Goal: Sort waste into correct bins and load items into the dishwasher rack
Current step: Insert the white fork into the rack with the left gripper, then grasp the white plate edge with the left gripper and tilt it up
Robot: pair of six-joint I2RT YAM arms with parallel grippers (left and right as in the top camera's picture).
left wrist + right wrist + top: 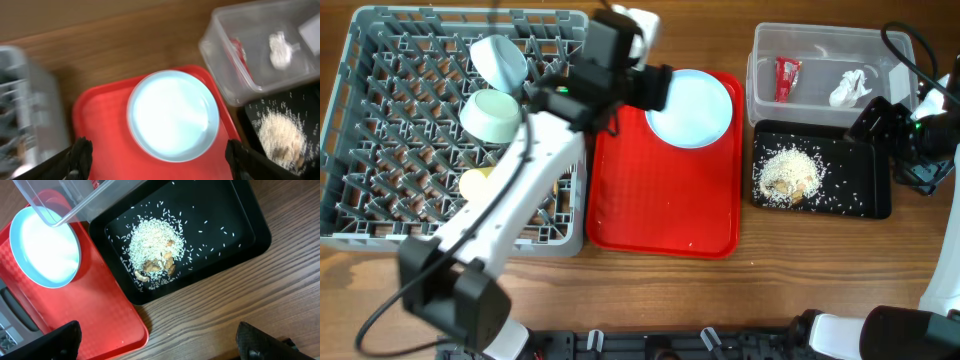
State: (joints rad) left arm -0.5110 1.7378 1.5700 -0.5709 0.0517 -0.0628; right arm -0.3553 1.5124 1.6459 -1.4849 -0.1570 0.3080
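Observation:
The pale blue plate (692, 108) lies on the red tray (660, 200). My left gripper (653, 88) is open at the plate's left rim; in the left wrist view its fingers (160, 165) straddle the plate (172, 115) from above. The clear tub (820, 45) holds the red wrapper (787, 78) and the white tissue (850, 88). The food scraps (788, 177) lie in the black tray (860, 190). My right gripper (873, 122) is open and empty at the black tray's far right corner. The grey rack (380, 120) holds two bowls (500, 58) (490, 115) and the yellow-green cup (475, 183). Fork and chopsticks are hidden.
The left arm (520, 190) stretches over the rack's right side. In the right wrist view the scraps (155, 245), the black tray (240, 235), the plate (47, 247) and bare wooden table (225, 315) show between the open fingers (162, 342).

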